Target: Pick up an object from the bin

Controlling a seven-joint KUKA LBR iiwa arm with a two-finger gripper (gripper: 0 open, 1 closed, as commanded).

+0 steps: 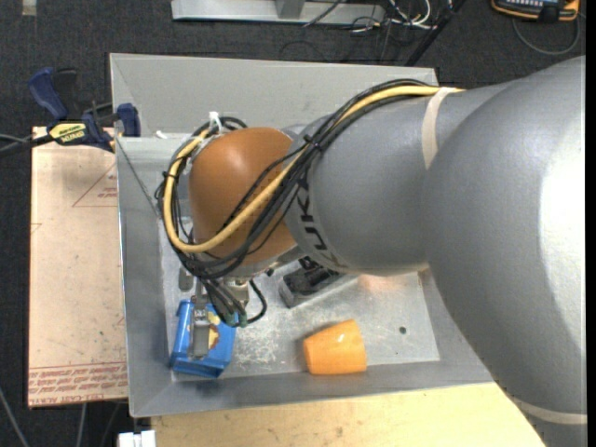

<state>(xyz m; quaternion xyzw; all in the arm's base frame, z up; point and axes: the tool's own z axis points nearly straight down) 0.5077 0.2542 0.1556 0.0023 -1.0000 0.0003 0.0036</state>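
Observation:
My gripper [226,294] reaches down under the arm's wrist at the bin's front left. It sits right over a blue, roughly U-shaped plastic thing [197,347] with a grey metal part inside it, which lies near the front left corner. The wrist and cables hide where the gripper meets this blue thing. An orange rounded block [335,348] lies on the bin floor at the front middle, well apart from the gripper. A dark grey flat thing [305,283] lies just right of the gripper, partly under the arm.
The big grey arm with its orange wrist cover and cables covers the middle and right of the bin. The bin's left wall and front wall stand close to the blue thing.

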